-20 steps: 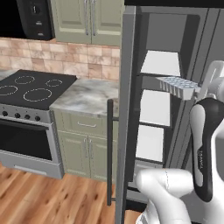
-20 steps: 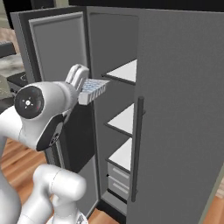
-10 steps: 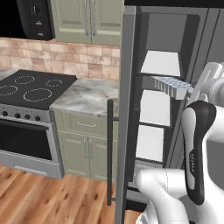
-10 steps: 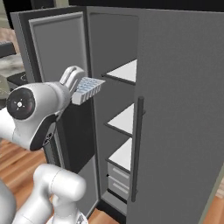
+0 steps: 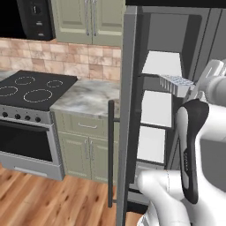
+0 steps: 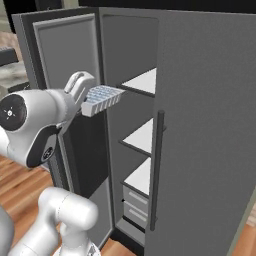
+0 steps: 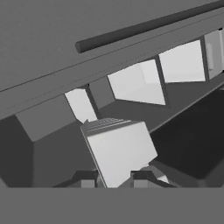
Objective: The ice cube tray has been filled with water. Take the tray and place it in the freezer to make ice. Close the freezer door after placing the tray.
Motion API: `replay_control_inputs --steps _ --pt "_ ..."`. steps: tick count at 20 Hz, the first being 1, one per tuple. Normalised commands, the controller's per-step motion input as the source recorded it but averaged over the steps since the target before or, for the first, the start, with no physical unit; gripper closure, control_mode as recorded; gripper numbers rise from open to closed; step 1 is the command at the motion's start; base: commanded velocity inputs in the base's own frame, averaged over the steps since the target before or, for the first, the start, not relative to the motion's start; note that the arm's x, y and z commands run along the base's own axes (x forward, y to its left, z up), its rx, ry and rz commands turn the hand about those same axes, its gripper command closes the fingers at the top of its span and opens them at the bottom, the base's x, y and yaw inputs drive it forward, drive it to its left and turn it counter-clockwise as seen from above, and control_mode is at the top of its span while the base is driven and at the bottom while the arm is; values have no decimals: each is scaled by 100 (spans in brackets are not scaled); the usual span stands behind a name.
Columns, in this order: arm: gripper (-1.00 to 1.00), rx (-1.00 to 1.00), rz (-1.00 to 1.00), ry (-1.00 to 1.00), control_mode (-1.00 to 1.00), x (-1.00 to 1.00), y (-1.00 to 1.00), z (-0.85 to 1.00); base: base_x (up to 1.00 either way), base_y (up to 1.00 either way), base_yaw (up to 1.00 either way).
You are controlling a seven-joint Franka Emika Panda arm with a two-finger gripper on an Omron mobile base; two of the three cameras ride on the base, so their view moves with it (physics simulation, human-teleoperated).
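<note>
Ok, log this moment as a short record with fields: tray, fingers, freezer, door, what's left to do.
tray: ice cube tray held in the air at the freezer opening, near the top shelf, not yet resting on any shelf
fingers: gripper shut on one end of the tray
freezer: freezer open, white shelves stacked inside, drawers at the bottom
door: freezer door swung wide open, its dark bar handle facing the stove side
left to do: set the tray on a shelf, let go, close the door
</note>
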Motion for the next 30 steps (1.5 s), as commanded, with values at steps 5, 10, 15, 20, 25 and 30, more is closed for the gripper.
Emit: replay_control_inputs --steps 5,10,15,20,25,30 --pt "100 0 -3 -2 -100 6 0 9 0 0 0" --pt "100 0 -1 0 -100 20 0 2 0 0 0" --pt "100 0 0 0 -100 30 -1 0 0 0 0" --pt "100 0 -1 -9 -100 9 -3 1 0 0 0" --pt "100 0 -1 -16 -100 0 0 5 0 0 0" --pt "100 0 -2 -5 -100 7 -4 13 0 0 0"
